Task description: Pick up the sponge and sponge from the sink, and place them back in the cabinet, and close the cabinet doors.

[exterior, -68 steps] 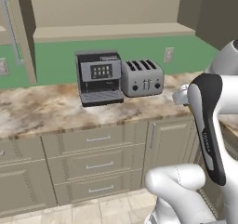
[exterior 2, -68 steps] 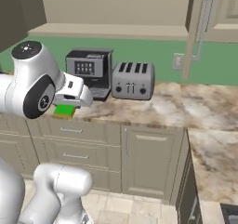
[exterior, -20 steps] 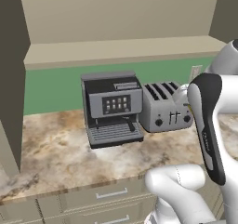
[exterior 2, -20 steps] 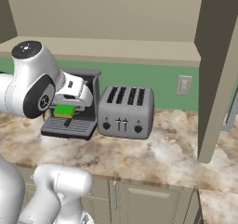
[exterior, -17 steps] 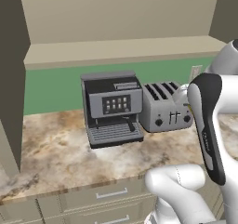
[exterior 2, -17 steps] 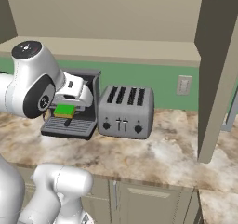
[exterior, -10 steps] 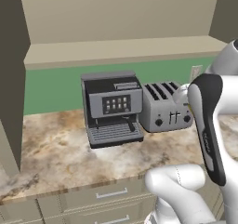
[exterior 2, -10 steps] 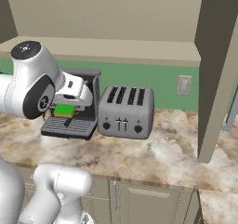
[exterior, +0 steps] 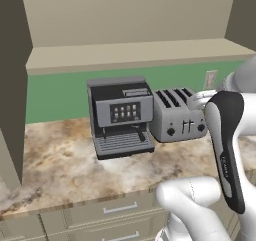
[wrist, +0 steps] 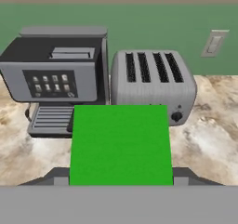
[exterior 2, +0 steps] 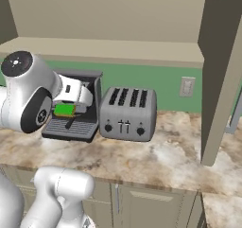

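My gripper (exterior 2: 66,110) is shut on a flat sponge (exterior 2: 64,109) with a bright green top. I hold it in the air in front of the coffee machine, above the counter. In the hand view the sponge (wrist: 120,144) spreads wide between my two fingertips (wrist: 55,179). The cabinet stands open above, with its plain beige shelf (exterior 2: 108,48) higher than the gripper and bare where it shows (exterior: 135,52). One cabinet door (exterior 2: 218,90) hangs open at the right. The sink is out of view.
A grey coffee machine (exterior: 121,115) and a silver four-slot toaster (exterior 2: 126,107) stand side by side on the marbled counter (exterior 2: 156,158) against the green wall. A dark side panel (exterior: 12,85) drops at the left. Beige drawers (exterior: 112,210) run under the counter.
Since the earliest frames the base has driven closer, so the shelf and appliances look larger. Over the last second the arm's forearm and wrist have sunk lower, but the held sponge has barely moved.
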Motion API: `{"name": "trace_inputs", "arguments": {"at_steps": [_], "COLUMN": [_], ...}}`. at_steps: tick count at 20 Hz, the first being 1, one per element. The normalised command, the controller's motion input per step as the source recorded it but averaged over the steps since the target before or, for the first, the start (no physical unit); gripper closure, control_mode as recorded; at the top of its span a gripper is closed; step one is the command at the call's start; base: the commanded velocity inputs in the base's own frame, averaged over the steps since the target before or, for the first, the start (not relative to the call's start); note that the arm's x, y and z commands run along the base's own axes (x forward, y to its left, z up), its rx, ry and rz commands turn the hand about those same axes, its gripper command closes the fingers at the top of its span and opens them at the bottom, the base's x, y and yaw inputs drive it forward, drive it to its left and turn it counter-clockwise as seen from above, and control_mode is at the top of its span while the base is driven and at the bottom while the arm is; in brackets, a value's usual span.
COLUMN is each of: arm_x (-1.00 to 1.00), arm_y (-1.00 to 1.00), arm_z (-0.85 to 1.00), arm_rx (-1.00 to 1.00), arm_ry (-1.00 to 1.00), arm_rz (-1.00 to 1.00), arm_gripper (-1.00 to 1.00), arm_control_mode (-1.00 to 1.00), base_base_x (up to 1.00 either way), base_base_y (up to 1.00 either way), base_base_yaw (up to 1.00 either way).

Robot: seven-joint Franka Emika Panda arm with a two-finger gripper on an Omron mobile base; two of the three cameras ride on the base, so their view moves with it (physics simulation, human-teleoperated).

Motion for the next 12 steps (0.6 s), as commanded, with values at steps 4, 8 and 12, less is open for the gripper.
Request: {"name": "trace_inputs", "arguments": {"at_steps": [4,8,12], "arm_x": [0.00,0.01,0.02], "arm_y": [0.04,0.07,0.00], "arm_z": [0.09,0.07,0.08], "arm_rx": [0.00,0.00,0.00], "arm_ry": [-0.14,-0.08,-0.04], "arm_rz": [0.01,0.00,0.00], "arm_gripper": [1.00,1.00,1.00], "arm_control_mode": [-1.00,-1.00,-1.00], "base_base_x": [0.00,0.00,0.00], "base_base_y": [0.00,0.00,0.00], "base_base_yaw": [0.00,0.00,0.00]}}
